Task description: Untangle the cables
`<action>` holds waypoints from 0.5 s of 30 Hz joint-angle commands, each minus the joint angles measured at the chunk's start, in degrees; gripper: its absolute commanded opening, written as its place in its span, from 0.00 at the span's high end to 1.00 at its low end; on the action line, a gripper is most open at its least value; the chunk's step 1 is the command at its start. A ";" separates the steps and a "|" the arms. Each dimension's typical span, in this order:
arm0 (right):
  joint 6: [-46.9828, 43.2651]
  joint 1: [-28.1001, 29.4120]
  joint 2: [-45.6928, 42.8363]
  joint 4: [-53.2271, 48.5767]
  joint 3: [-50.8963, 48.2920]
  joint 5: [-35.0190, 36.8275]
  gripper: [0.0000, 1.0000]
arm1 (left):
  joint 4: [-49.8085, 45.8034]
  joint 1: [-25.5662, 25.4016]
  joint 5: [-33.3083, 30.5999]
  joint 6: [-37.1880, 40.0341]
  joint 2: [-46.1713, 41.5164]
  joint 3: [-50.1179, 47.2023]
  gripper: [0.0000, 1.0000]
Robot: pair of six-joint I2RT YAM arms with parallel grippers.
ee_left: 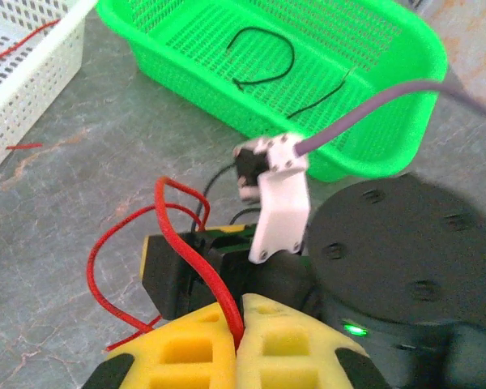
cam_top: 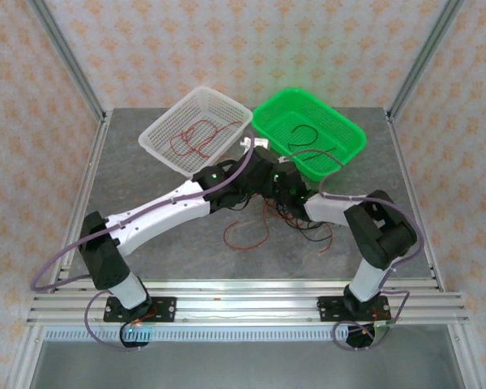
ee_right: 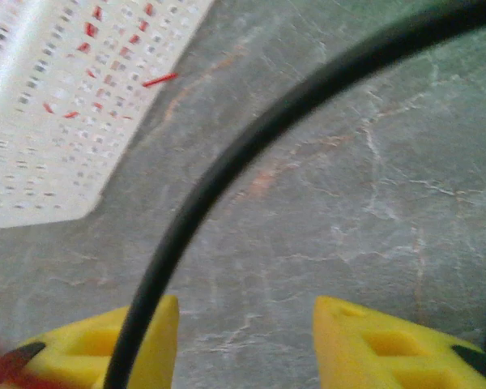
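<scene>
Cables (cam_top: 263, 227), limp and light, sprawl 6 o'clock of the green basket (cam_top: 340, 121); left tool (ee_left: 239, 320) pinches a red strand (ee_left: 196, 263), right tool (ee_right: 247, 324) gapes beside a black strand (ee_right: 219, 174); likely best gripped near crossings.

The left arm (cam_top: 158, 212) stretches long and high toward the centre, the left gripper (ee_left: 238, 318) with its 2 yellow fingers (ee_left: 186, 348) pressed together on a red cable (ee_left: 159, 198), while the right arm (cam_top: 377, 235) folds at its elbow and reaches inward, the right gripper (ee_right: 245, 324) with fingers (ee_right: 364, 340) standing apart.
</scene>
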 commanded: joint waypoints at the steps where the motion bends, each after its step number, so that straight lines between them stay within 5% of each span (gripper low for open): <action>1: 0.36 -0.45 2.23 0.54 0.30 3.38 0.61 | -2.15 -0.90 -1.60 1.86 -4.00 3.87 1.00; 6: 1.16 -1.02 4.76 1.80 -0.69 4.12 0.78 | -3.89 -0.91 -4.17 2.85 -6.68 5.99 1.00; 15: 1.66 -1.11 7.48 2.22 -0.51 3.92 0.80 | -7.10 -0.84 -11.56 5.33 -8.62 11.61 1.00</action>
